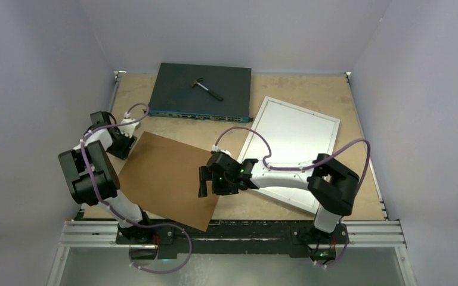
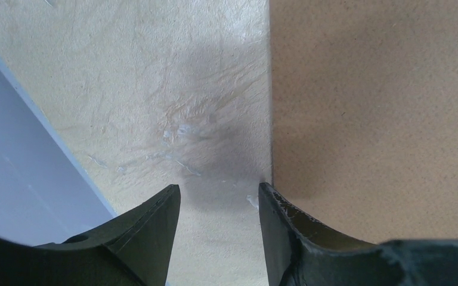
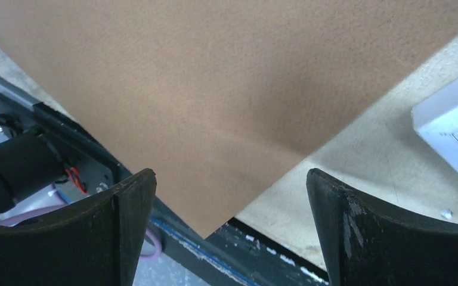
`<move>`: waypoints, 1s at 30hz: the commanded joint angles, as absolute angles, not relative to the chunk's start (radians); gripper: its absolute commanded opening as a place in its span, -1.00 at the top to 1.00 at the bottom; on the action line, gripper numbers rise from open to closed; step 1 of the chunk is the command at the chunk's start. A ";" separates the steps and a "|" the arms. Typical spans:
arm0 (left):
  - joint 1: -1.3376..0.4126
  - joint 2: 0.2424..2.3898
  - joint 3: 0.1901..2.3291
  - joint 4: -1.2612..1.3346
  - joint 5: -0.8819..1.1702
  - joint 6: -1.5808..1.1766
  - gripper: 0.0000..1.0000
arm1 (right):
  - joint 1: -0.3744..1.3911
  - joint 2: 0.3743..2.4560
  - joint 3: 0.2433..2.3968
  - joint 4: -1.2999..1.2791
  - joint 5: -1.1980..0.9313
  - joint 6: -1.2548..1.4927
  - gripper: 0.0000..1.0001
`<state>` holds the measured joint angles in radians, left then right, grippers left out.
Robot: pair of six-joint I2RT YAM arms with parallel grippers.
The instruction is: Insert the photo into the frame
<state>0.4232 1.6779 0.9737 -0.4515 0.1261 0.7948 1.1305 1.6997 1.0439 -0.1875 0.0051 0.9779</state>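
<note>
The photo is in view. The frame (image 1: 295,134), white-bordered with a pale pane, lies flat at the right; its corner (image 3: 453,125) shows in the right wrist view. The photo, its plain brown side up (image 1: 164,179), lies mid-table, its near corner over the table's front edge. My left gripper (image 1: 122,143) is low at the photo's far left edge, open, with only bare table between the jaws (image 2: 219,187); its right fingertip (image 2: 265,190) sits at the photo's edge (image 2: 381,107). My right gripper (image 1: 210,182) hovers open above the photo's near right corner (image 3: 214,77), holding nothing.
A dark flat network switch (image 1: 203,89) lies at the back with a small black tool (image 1: 206,87) on it. The black front rail (image 1: 232,229) runs along the table's near edge. Walls enclose the left, back and right sides.
</note>
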 commanded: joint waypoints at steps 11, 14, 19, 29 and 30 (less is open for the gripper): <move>0.401 1.646 0.812 -0.420 0.153 0.784 0.16 | 1.126 1.832 1.063 -0.109 -0.009 1.066 -0.98; 0.393 1.644 0.785 -0.431 0.163 0.799 0.26 | 1.124 1.818 1.084 -0.095 0.013 1.084 -0.98; 0.385 1.652 0.771 -0.471 0.192 0.802 0.35 | 1.101 1.754 1.127 -0.040 0.011 1.105 -0.98; 0.359 1.628 0.740 -0.468 0.191 0.792 0.43 | 1.080 1.669 1.203 -0.039 0.003 1.088 -0.95; 0.353 1.624 0.740 -0.469 0.191 0.788 0.44 | 1.079 1.659 1.195 -0.041 0.003 1.091 -0.95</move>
<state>0.3828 1.5776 0.8097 -0.3099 0.1200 0.8127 1.0836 1.7340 1.1744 -0.0628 -0.0170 1.0824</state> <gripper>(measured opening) 0.282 0.981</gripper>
